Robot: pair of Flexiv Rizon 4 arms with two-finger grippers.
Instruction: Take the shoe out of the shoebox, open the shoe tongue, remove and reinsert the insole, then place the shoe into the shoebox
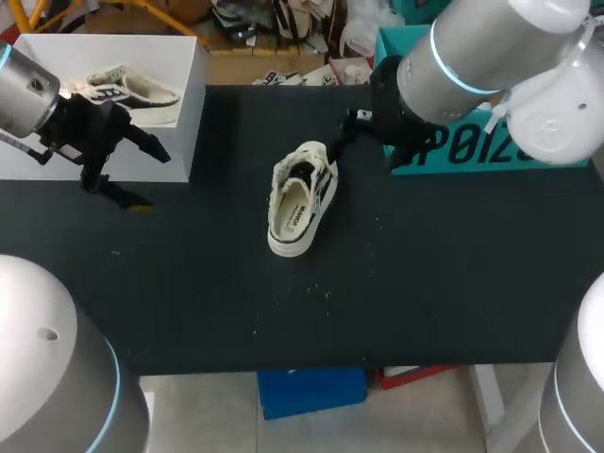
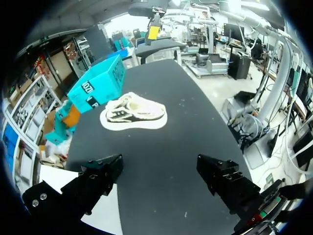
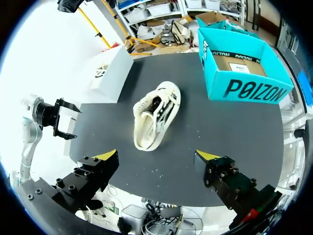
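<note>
Shoe (image 1: 302, 198) on the table (image 1: 425, 283) — left hand (image 2: 160, 166) and right hand (image 3: 156, 159) spread wide.

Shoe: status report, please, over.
Left gripper open, empty. Right gripper open, empty. Shoe on table, touched by neither. Nothing blocks it.

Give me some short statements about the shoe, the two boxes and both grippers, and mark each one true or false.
1. The shoe lies on the black table, outside both boxes. True.
2. The left gripper holds the shoe. False: it is open and empty, apart from the shoe.
3. The white box holds a second shoe. True.
4. The right gripper is shut on the shoe's tongue. False: it is open, with nothing between its fingers.
5. The teal box is closed by a lid. False: its top is open.
</note>
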